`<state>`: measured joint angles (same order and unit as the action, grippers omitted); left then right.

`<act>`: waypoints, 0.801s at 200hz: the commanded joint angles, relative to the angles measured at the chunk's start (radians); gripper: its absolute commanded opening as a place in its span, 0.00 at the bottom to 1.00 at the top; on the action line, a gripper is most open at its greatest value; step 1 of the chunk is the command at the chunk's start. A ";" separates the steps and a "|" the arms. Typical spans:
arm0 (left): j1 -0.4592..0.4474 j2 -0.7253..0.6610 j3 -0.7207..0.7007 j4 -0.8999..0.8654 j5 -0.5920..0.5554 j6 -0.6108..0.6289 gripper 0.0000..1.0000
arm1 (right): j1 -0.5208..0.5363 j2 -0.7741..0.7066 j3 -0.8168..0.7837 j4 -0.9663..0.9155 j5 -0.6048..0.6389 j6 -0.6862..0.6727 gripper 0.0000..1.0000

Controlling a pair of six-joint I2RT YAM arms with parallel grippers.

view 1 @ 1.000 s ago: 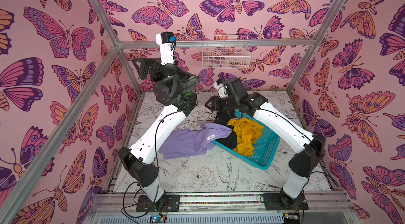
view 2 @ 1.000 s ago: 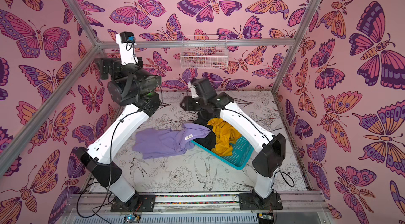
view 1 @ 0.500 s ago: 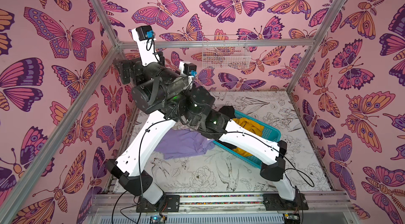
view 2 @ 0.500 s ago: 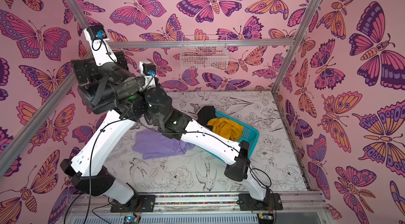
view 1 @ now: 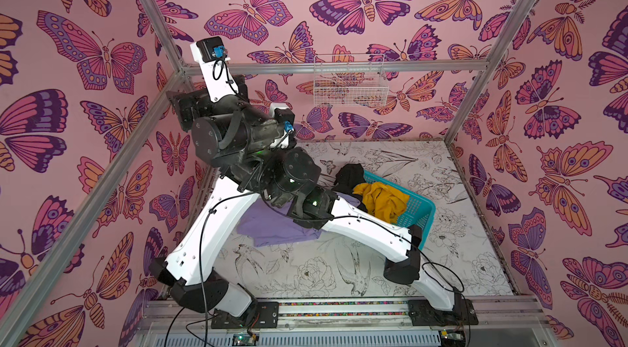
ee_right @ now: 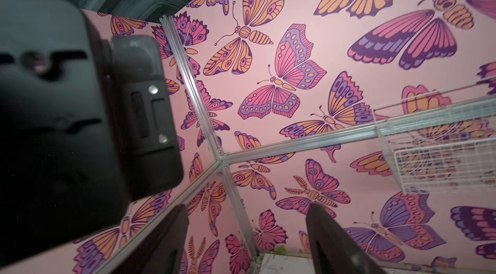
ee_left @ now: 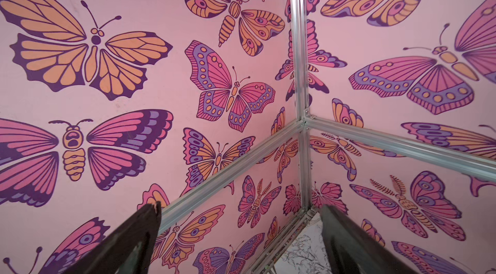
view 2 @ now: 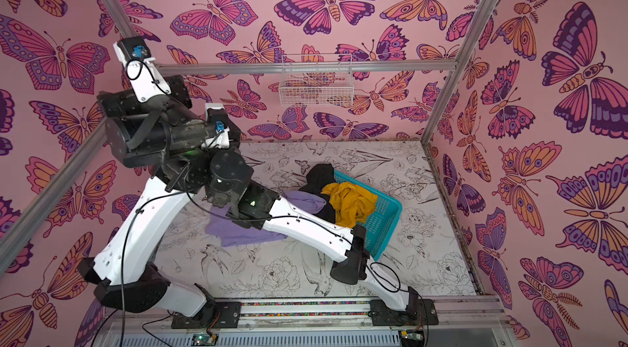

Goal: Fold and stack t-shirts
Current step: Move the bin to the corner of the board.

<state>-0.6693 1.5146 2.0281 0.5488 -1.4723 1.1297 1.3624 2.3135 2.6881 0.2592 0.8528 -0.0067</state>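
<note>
**Both lifted clear, nothing carried**

Both of my arms have swung up toward the rear corner on my left. A second ago the right one was low over the clothes. My left tool (ee_left: 239,207) is spread wide with nothing between its fingers, facing the butterfly-papered walls (ee_left: 134,98). My right tool (ee_right: 247,207) has just widened. It is also empty and looks at the same corner.

The soft lavender-purple cloth t-shirt (view 1: 272,226) lies crumpled on the flower-printed tabletop (view 1: 306,270), just beside the teal plastic lattice basket (view 1: 418,207). One end is still bunched against the basket's rim. My right arm crosses above the shirt and hides part of it in both top views. The mustard-yellow cloth t-shirt (view 1: 380,197) is heaped inside the basket. The black cloth t-shirt (view 1: 350,173) hangs over its far corner.

I judge that the first shirt has been pulled out and let go, but it is neither flat nor folded. I would need to come back down and spread it before any fold. Two more shirts wait.
</note>
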 commanded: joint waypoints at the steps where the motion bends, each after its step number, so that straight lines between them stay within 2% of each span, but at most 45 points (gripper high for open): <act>1: -0.073 0.151 0.045 -0.805 0.125 -0.525 0.99 | 0.141 0.010 0.016 -0.085 -0.174 -0.103 0.70; 17: -0.089 0.174 0.104 -1.029 0.182 -0.719 0.99 | 0.148 0.008 0.015 -0.095 -0.161 -0.101 0.70; 24: -0.089 0.179 0.143 -1.181 0.244 -0.887 0.99 | 0.148 0.002 0.011 -0.100 -0.144 -0.116 0.70; 30: -0.072 0.189 0.228 -1.451 0.369 -1.079 0.99 | 0.147 -0.006 0.000 -0.103 -0.127 -0.133 0.70; 37: -0.006 0.215 0.359 -1.703 0.606 -1.281 0.96 | 0.148 -0.023 -0.023 -0.100 -0.105 -0.161 0.70; 43: 0.075 0.223 0.429 -1.810 0.783 -1.387 0.91 | 0.147 -0.041 -0.051 -0.097 -0.088 -0.180 0.68; 48: 0.129 0.217 0.434 -1.854 0.868 -1.432 0.88 | 0.147 -0.061 -0.078 -0.101 -0.079 -0.194 0.67; 57: 0.185 0.180 0.378 -1.850 0.917 -1.453 0.87 | 0.146 -0.103 -0.132 -0.114 -0.056 -0.217 0.64; 74: 0.227 0.097 0.258 -1.822 0.989 -1.427 0.88 | 0.130 -0.188 -0.233 -0.195 0.002 -0.249 0.63; 87: 0.278 0.072 0.241 -1.885 1.067 -1.444 0.88 | 0.098 -0.264 -0.326 -0.293 0.074 -0.248 0.62; 99: 0.339 0.071 0.247 -1.986 1.177 -1.462 0.89 | 0.049 -0.354 -0.429 -0.428 0.109 -0.208 0.61; 112: 0.400 0.082 0.245 -2.079 1.272 -1.500 0.91 | -0.030 -0.464 -0.534 -0.609 0.116 -0.090 0.61; 123: 0.437 0.088 0.219 -2.132 1.335 -1.527 0.86 | -0.112 -0.555 -0.600 -0.787 0.089 0.039 0.58; 136: 0.444 0.069 0.149 -2.136 1.343 -1.558 0.75 | -0.227 -0.628 -0.629 -0.975 0.044 0.141 0.57; 150: 0.443 0.030 0.076 -2.107 1.379 -1.582 0.62 | -0.331 -0.660 -0.624 -1.142 0.033 0.165 0.57; 160: 0.444 -0.008 0.009 -2.063 1.424 -1.581 0.60 | -0.395 -0.649 -0.596 -1.261 0.039 0.170 0.57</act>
<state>-0.2256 1.5902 2.1338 -1.4761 -0.2050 -0.3859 1.0897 1.6981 2.0632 -0.5877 0.9016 0.0490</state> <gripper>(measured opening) 0.631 0.573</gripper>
